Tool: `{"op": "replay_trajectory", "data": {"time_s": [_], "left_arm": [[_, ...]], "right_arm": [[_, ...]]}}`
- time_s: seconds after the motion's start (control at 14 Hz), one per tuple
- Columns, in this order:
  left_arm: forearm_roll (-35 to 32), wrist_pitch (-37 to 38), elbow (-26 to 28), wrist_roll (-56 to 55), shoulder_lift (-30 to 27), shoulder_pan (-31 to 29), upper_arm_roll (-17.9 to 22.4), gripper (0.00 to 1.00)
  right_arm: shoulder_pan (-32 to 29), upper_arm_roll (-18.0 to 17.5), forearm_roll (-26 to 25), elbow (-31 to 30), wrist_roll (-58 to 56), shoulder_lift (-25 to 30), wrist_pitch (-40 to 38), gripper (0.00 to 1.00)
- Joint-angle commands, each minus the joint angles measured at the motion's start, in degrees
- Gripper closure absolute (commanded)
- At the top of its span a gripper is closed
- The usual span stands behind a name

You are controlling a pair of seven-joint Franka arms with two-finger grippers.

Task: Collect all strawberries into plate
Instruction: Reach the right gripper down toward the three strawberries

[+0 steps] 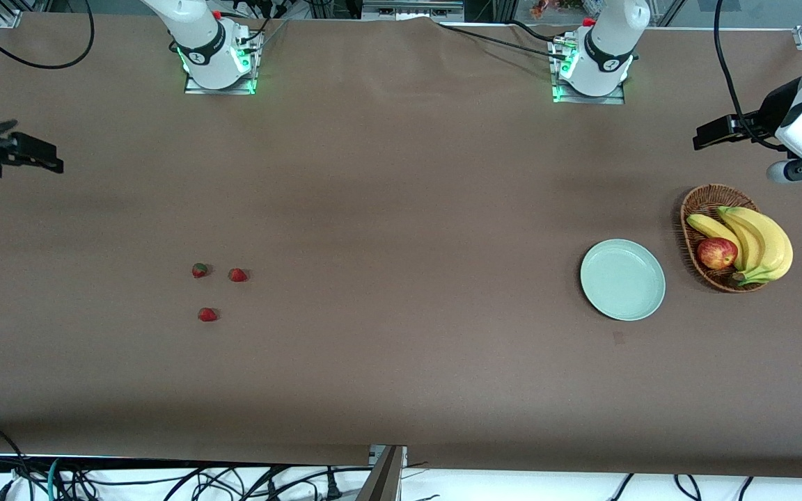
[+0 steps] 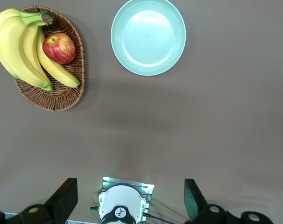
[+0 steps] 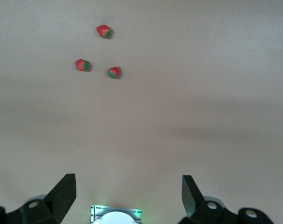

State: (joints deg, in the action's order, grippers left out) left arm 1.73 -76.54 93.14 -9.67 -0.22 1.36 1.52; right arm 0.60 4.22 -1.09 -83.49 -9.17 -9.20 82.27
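Three strawberries lie close together on the brown table toward the right arm's end: one, one beside it, and one nearer the front camera. They also show in the right wrist view. The pale mint-green plate sits empty toward the left arm's end and shows in the left wrist view. My right gripper is open and empty, high over the table's edge, well away from the berries. My left gripper is open and empty, high over the table near the basket.
A brown wicker basket with bananas and a red-yellow apple stands beside the plate, at the left arm's end. It also shows in the left wrist view. Both arm bases stand at the table's back edge. Cables hang along the front edge.
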Motion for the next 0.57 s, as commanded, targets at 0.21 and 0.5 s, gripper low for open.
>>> {"op": "replay_trajectory", "data": {"time_s": [0.21, 0.5], "left_arm": [[-1.6, 0.6, -1.6, -0.4, 0.8, 0.0, -0.4, 0.00], [-1.6, 0.6, -1.6, -0.4, 0.8, 0.0, -0.4, 0.00]], "right_arm": [[-0.9, -0.4, 2.1, 0.6, -0.6, -6.3, 6.1, 0.00], [0.0, -1.2, 2.9, 0.4, -0.5, -15.3, 14.8, 0.00]]}}
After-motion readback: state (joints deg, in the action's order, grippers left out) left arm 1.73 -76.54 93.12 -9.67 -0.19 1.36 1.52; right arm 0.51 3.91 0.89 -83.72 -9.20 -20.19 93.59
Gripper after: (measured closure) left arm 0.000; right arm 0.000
